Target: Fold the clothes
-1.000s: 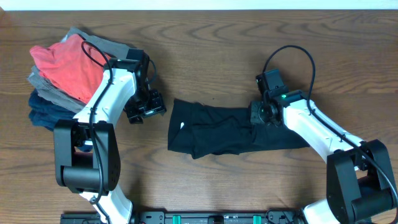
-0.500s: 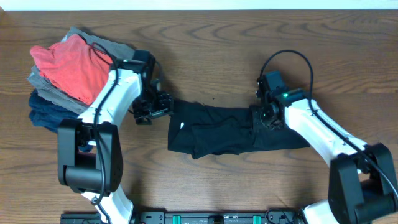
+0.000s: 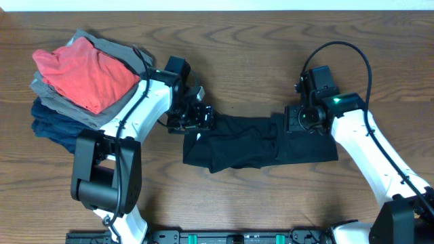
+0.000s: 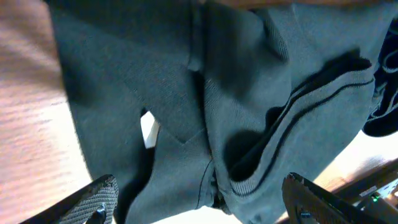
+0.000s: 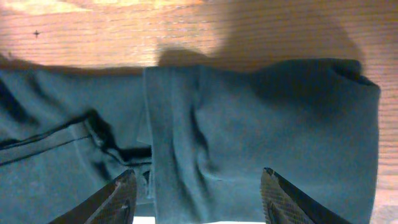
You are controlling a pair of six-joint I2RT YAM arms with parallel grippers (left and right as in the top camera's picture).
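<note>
**Desk:** What fills the frame?

**Photographer:** A wooden table [image 3: 237,41] seen from overhead. The black shirt [image 3: 258,146] stretches across its middle as a long, narrow band between the two arms. It looks already folded lengthways.

**Desk:** And the heap at far left?

**Photographer:** A pile of folded garments [image 3: 74,81], red on top of grey and navy, well apart from the shirt. It appears to be a stack of finished pieces, parked clear of the working area.

**Desk:** Where do the arms stand?

**Photographer:** One toward each end, which suits a band whose ends probably need bringing together next. The left gripper [image 3: 192,120] hovers at the shirt's upper left corner. The right gripper [image 3: 303,120] hangs over the right-hand part, just right of a crosswise fold edge.

**Desk:** Holding anything?

**Photographer:** No. Both wrist views show the jaws spread wide, with only cloth lying slack on the wood beneath them. Neither grasps the fabric, so I judge this a moment of lining up for a pinch.

**Desk:** Smallest detail?

**Photographer:** A small white logo [image 4: 148,129] near the shirt's left end, facing up.
</note>
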